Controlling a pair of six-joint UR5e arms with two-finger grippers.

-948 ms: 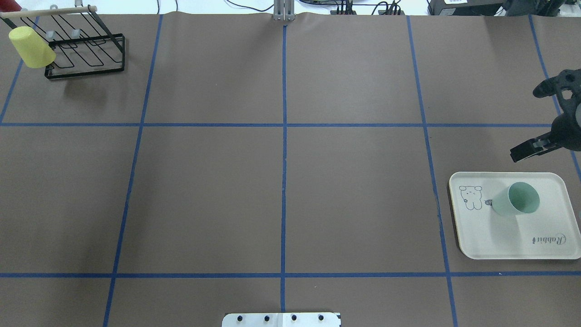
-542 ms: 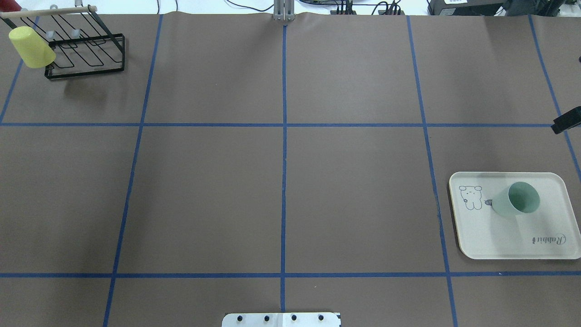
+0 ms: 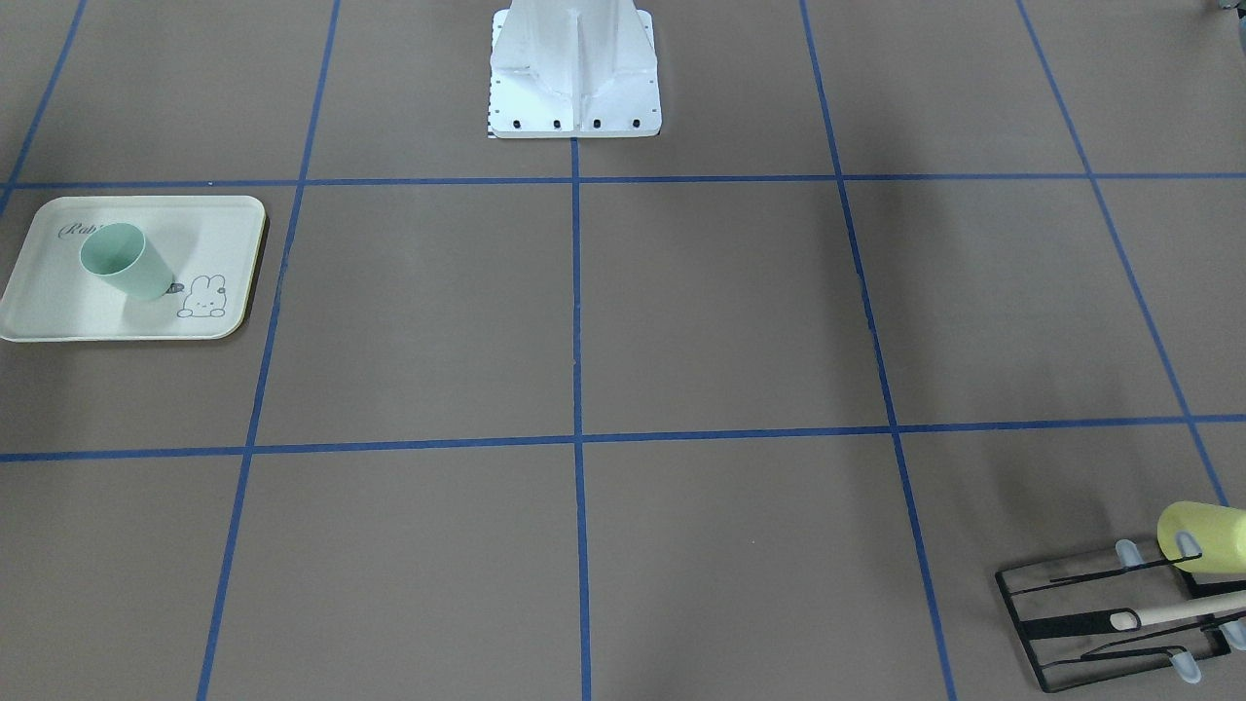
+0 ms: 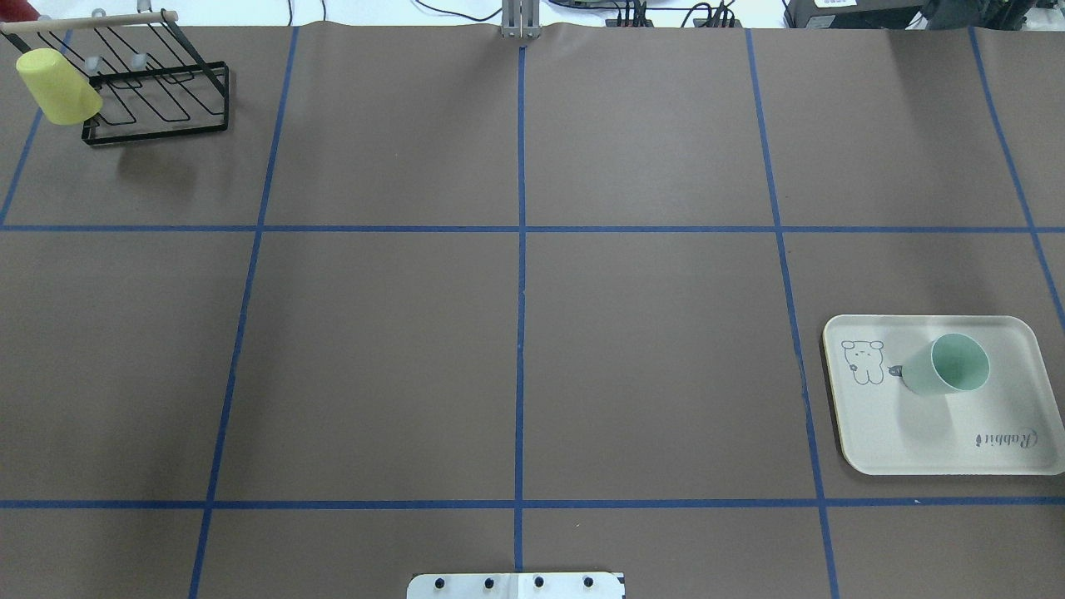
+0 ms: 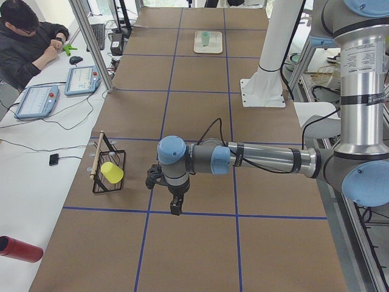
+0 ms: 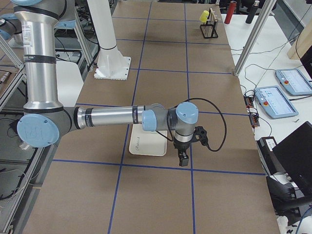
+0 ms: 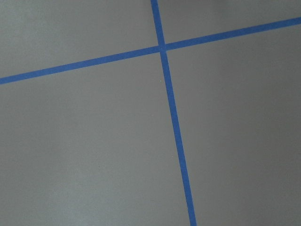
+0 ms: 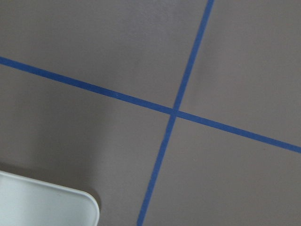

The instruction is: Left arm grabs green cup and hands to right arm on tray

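The pale green cup [image 4: 948, 366] stands upright on the cream tray [image 4: 915, 433] at the right of the table; both also show in the front-facing view, cup [image 3: 125, 263] on tray [image 3: 58, 312]. Neither gripper is near it in the overhead view. My right gripper [image 6: 182, 158] shows only in the exterior right view, hanging past the tray's [image 6: 146, 144] outer end; I cannot tell whether it is open. My left gripper [image 5: 175, 207] shows only in the exterior left view, pointing down over bare table near the rack; I cannot tell its state either.
A yellow cup [image 4: 58, 87] hangs on the black wire rack [image 4: 158, 91] at the far left corner. The white robot base [image 3: 574, 73] stands at mid table edge. An operator [image 5: 30, 42] sits beside the table. A tray corner [image 8: 42, 202] shows in the right wrist view.
My right gripper, seen open above the tray at the overhead view's right edge, has moved rightward out of that view. The green cup and tray have not moved.
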